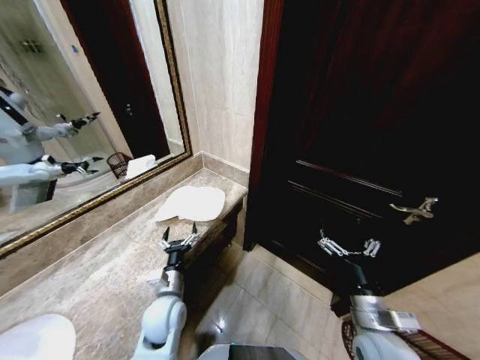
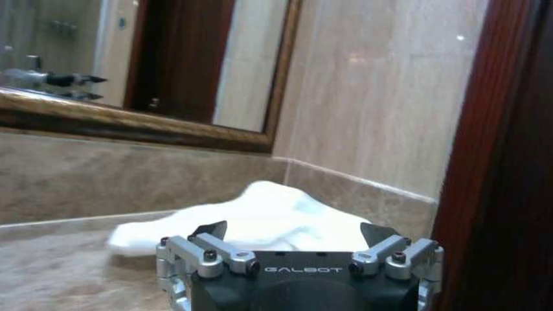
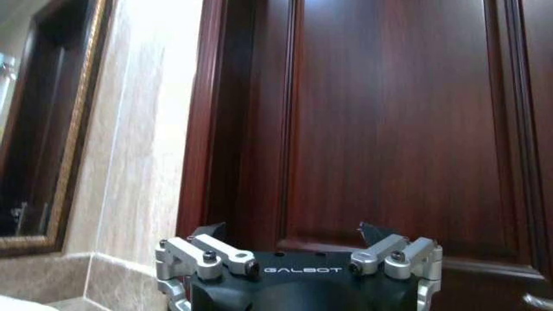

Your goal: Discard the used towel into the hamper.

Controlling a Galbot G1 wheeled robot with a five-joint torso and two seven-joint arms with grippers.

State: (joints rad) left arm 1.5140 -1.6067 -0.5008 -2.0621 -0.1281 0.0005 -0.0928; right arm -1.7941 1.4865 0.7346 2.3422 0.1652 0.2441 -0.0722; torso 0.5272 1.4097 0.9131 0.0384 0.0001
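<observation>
— How is the left gripper (image 1: 178,235) held?
— Its fingers are spread wide with nothing between them, above the marble counter (image 1: 90,277). The white towel (image 1: 192,203) lies crumpled just ahead, untouched.

— What surrounds it?
— A gilt-framed mirror (image 1: 75,112) stands beyond, and the dark door (image 1: 360,112) closes off one side.

— And the right gripper (image 1: 349,247)?
— Spread empty before the door. A woven rim below it is possibly the hamper (image 1: 420,346).

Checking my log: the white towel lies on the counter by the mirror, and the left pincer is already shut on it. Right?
Not quite. The left pincer is open, just short of the towel, as the left wrist view shows. The towel does lie on the counter by the mirror.
</observation>
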